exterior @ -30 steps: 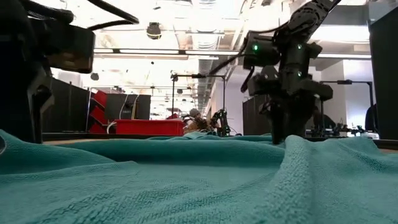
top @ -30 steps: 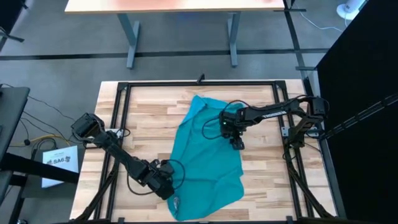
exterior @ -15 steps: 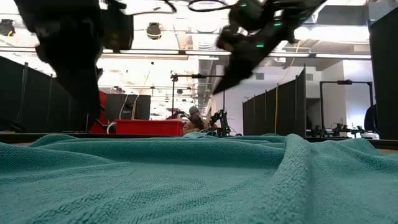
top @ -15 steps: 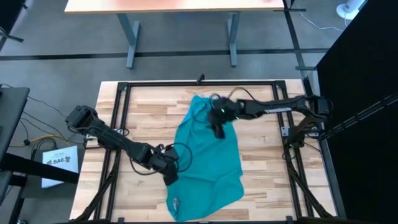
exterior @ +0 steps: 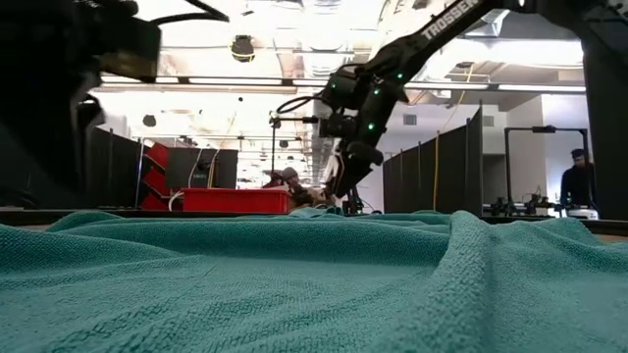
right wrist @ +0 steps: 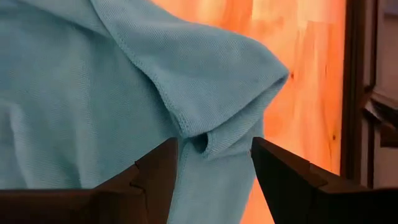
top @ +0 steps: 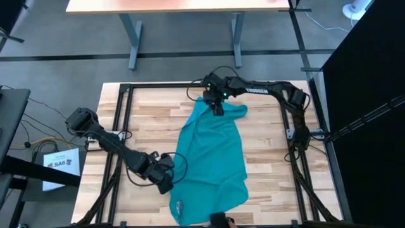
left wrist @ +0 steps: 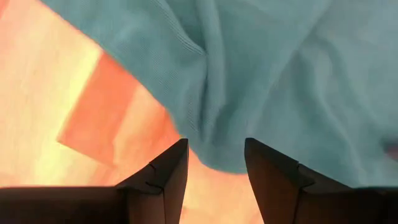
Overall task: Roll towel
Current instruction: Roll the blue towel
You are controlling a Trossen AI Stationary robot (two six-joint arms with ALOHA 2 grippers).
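The towel [top: 212, 161], a thin teal cloth with a fine looped weave, lies rumpled down the middle of the pale plank bench [top: 272, 171], its near edge reaching the bench's front and its far end narrowing toward the black frame rail [top: 253, 85] at the back. From table height its near surface [exterior: 294, 284] rises in soft ridges. At the near left, the left pincer [top: 166, 180] sits low just beside the towel's left edge; its wrist camera shows two dark wedge-shaped fingers [left wrist: 168, 171] spread apart over bare wood, a stitched hem [left wrist: 186, 112] just ahead of them. At the far end, the right pincer [top: 217, 104] hangs over the towel's folded top corner, its fingers [right wrist: 155, 171] parted on either side of a doubled, seamed fold [right wrist: 205, 140] without closing on it.
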